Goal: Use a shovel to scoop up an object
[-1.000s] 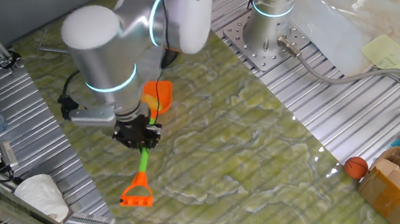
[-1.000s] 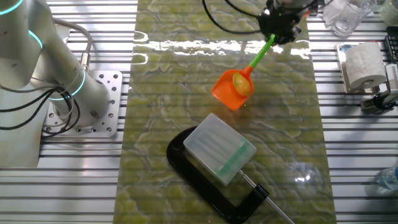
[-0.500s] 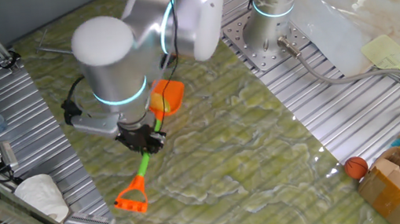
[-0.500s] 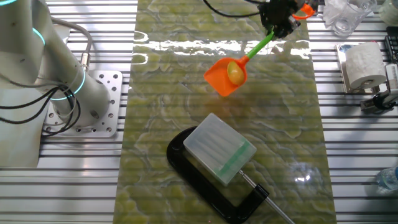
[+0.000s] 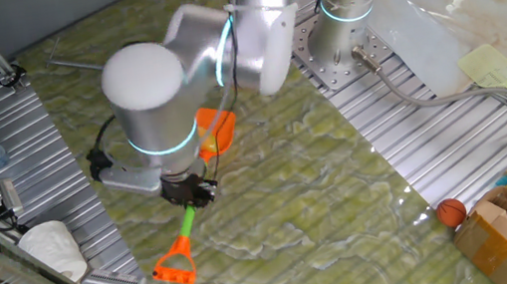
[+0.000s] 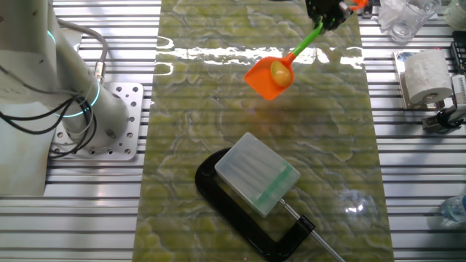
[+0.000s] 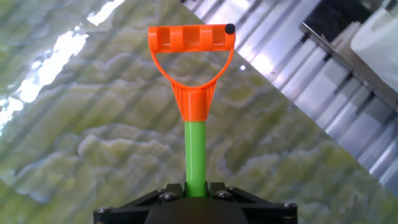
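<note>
Work surface: green marbled mat [image 6: 218,145] laid over a ribbed aluminium table [image 6: 422,182], the mat running through the frame centre. Overhead light glares in a white band across the mat's upper part in the other fixed view. A pale sheet [image 5: 450,42] covers the upper right in one fixed view

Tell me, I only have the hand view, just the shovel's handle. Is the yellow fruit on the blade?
Observer: Yes, the yellow fruit sits on the shovel's orange blade in the other fixed view.
Operator: Is the blade on the mat?
Observer: It looks raised off the green mat, though I can't be sure.
Operator: Anything under it?
Observer: Nothing directly; a clear box on a black clamp lies further along the mat.
</note>
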Available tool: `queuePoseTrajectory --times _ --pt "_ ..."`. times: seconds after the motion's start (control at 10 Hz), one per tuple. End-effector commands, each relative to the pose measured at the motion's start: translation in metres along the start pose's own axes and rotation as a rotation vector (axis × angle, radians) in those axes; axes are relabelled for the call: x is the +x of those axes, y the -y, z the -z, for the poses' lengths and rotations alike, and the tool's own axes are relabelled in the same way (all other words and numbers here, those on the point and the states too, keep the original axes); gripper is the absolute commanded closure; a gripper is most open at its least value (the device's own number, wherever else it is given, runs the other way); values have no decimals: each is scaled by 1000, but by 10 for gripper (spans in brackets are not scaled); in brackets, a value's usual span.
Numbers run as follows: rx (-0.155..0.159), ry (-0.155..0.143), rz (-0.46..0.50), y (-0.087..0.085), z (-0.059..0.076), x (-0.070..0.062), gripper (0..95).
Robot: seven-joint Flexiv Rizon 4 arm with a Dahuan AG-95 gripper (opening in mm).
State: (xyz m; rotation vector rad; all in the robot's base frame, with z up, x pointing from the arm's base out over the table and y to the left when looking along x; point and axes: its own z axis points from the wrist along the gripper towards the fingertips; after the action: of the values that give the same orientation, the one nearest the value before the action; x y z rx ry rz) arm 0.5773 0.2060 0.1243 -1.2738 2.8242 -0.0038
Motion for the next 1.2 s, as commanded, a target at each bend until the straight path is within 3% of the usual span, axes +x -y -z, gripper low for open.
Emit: queuePoseTrajectory --times 0.1,0.6,0.8,1.2 --pt "-16 68 298 -14 0 -17 950" --pt "-35 133 519 -27 -7 -34 950" --pt "-40 125 518 -38 -7 -43 950" --pt "-67 110 400 -61 -2 -52 950"
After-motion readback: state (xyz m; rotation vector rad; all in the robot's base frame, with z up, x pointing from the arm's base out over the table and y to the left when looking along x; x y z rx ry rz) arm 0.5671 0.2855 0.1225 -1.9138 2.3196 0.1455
